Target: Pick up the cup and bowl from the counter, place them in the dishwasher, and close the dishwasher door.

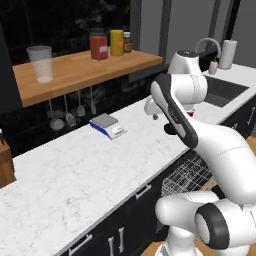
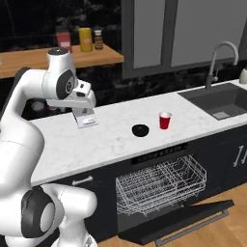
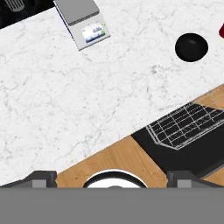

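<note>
End effector (image 3: 112,177) fingers apart, empty; I judge cup (image 2: 165,120) light, rigid, slippery; grip its wall; bowl (image 2: 140,130) at its nine o'clock.

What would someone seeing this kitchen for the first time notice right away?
Probably the big white robot arm rising in front of the marble counter, its open gripper high above the surface. Next, the dishwasher below the counter, its door folded down and its silver wire rack pulled out. Then the red cup and black bowl, side by side on the counter above the rack.
</note>
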